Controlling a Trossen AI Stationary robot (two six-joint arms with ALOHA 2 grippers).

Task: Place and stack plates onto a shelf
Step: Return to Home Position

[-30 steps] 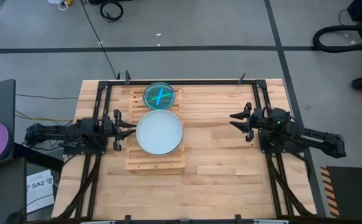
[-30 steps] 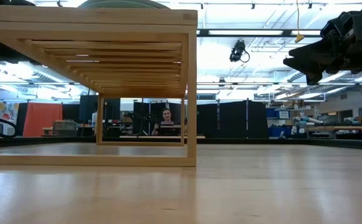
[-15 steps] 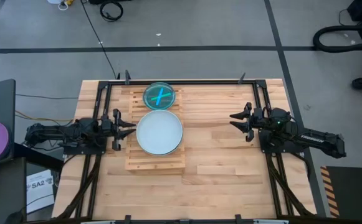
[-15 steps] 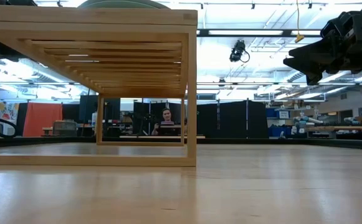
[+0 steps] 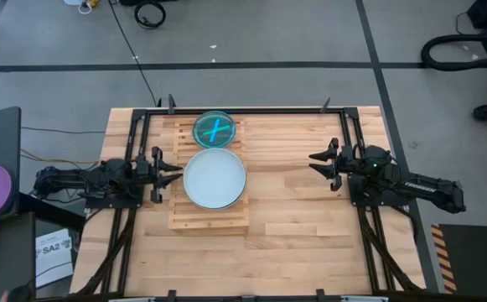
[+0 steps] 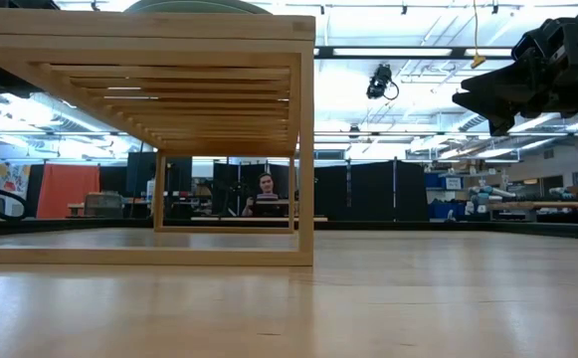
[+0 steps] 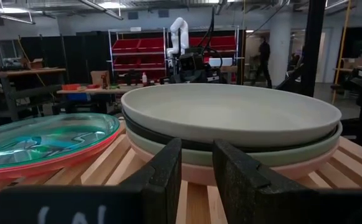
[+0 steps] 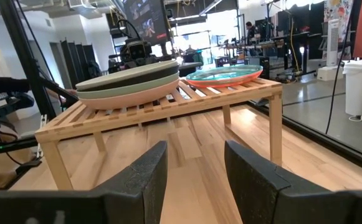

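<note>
Two stacks, both on the shelf point(image 5: 208, 220), which stands left of centre on the surface point(image 5: 302, 226). Item one: large stack point(image 5: 214, 178) at mid-shelf, four deep in the left wrist view: whitish plate point(image 7: 230, 112) on top, black plate point(image 7: 140, 132) under it, pale green plate point(image 7: 293, 154) next, pinkish plate point(image 7: 293, 170) at the bottom, rims nested and level. Item two: small stack point(image 5: 215, 129) at the shelf's far end, blue-green plate point(image 7: 43, 137) on a red plate point(image 7: 43, 165), just beside the large stack. Nothing of the set lies on the bare surface. Left arm point(image 5: 84, 180): level with the shelf top at the left edge, left jaws just beside the shelf's left side and pointing at the large stack, with a narrow gap between them and nothing held. Right arm point(image 5: 411, 186): at the right edge, well apart from the shelf, right jaws parted wider and empty. Stacking judged complete; the step in hand is the retreat to rest. Advice: draw the left arm straight back from the shelf before any lift or turn, since its jaws sit near the lowest rims and a sideways swing could nudge the stack. Keep both jaws empty, move slowly, and let nothing cross above the stacks.
</note>
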